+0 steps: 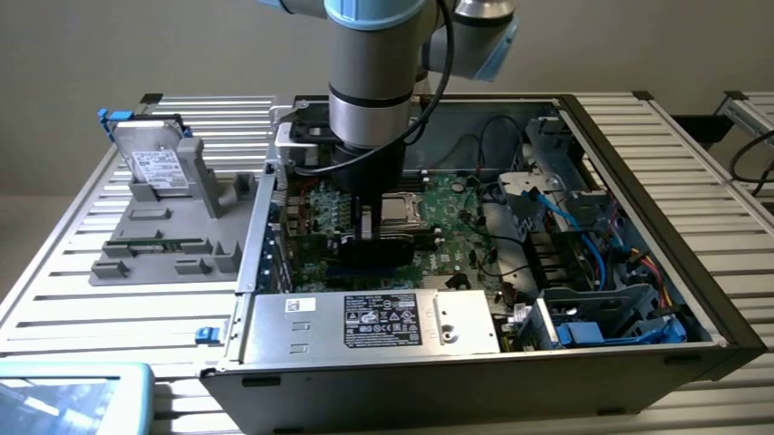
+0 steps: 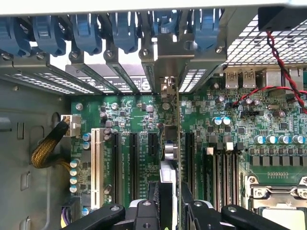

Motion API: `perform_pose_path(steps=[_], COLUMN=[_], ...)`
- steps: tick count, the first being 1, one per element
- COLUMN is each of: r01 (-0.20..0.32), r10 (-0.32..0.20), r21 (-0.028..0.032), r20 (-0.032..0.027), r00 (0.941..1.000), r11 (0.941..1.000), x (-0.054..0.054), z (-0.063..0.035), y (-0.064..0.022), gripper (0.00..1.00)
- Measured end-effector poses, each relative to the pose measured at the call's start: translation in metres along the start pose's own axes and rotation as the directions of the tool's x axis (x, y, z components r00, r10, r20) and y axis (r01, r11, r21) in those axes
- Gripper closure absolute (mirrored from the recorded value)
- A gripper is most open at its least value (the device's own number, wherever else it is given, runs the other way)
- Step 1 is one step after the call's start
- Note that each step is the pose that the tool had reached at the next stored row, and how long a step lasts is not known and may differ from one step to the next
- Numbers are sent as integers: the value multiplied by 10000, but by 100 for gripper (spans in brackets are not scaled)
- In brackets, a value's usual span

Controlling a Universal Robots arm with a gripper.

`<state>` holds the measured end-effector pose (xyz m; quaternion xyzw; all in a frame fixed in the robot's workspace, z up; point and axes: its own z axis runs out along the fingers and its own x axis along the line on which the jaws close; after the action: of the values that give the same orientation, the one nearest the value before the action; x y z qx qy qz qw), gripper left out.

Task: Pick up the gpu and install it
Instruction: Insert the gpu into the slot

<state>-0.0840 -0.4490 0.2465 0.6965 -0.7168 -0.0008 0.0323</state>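
Inside the open black metal computer case (image 1: pixel 726 313), lying on its side on the slatted aluminium surface (image 1: pixel 72 281), my arm reaches down over the green motherboard (image 2: pixel 129 115). The black pincer (image 2: pixel 170 191) is closed on the gpu (image 2: pixel 170 151), a flat expansion card that the wrist view shows edge-on, as a thin strip with a green board edge on one side and a darker cooler on the other. The card hangs upright between two of the long black expansion slots (image 2: pixel 133 163). Its silver end bracket points toward the rear wall, beneath a row of blue plastic retaining latches (image 2: pixel 86 33). I cannot tell whether the card's lower edge touches a slot or sits just above it.

I judge that the pick-up is done and the install is the step in hand. Seating calls for the card edge to lie square along its slot, with the bracket lined up with its rear opening and pressure straight down. A tilt could jam it.

Well apart, outside the case, a grey hard drive with a white label (image 1: pixel 158 163) leans in a grey holder.
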Motion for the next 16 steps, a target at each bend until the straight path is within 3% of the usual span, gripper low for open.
perform_pose_path(steps=[16], r01=[-1], r10=[1], r21=[0], r20=[0], r00=[10000], r11=[10000], x=[0], z=[1], y=[3], gripper=[72])
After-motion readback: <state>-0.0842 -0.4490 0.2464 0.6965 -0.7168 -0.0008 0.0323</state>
